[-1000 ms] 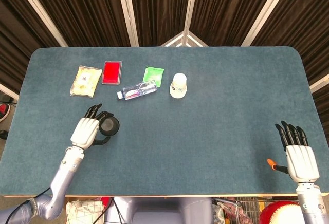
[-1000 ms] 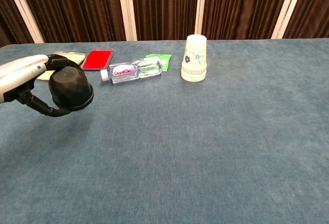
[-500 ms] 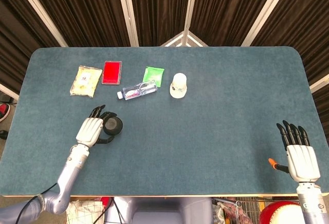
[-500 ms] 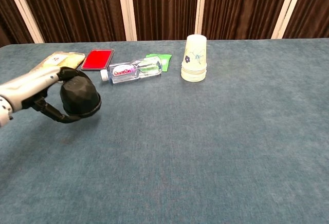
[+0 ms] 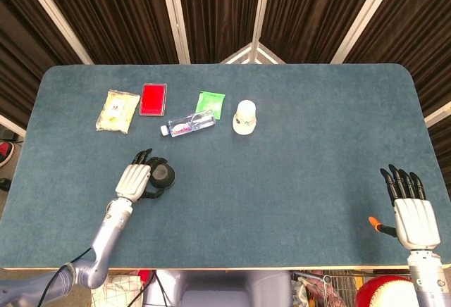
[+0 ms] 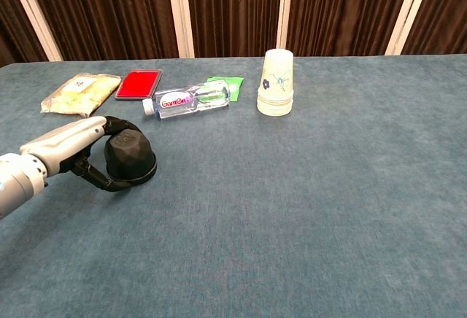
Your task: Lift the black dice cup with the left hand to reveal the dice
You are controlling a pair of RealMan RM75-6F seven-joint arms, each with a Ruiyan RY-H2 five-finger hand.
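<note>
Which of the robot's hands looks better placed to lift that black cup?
The left hand. Its fingers are already wrapped around the black dice cup, which sits mouth-down on the table. The right hand lies open at the table's opposite end, far from the cup.

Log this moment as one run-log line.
left hand: grips black dice cup | cup: mouth down, at table | dice: not visible | right hand: open, idle
</note>
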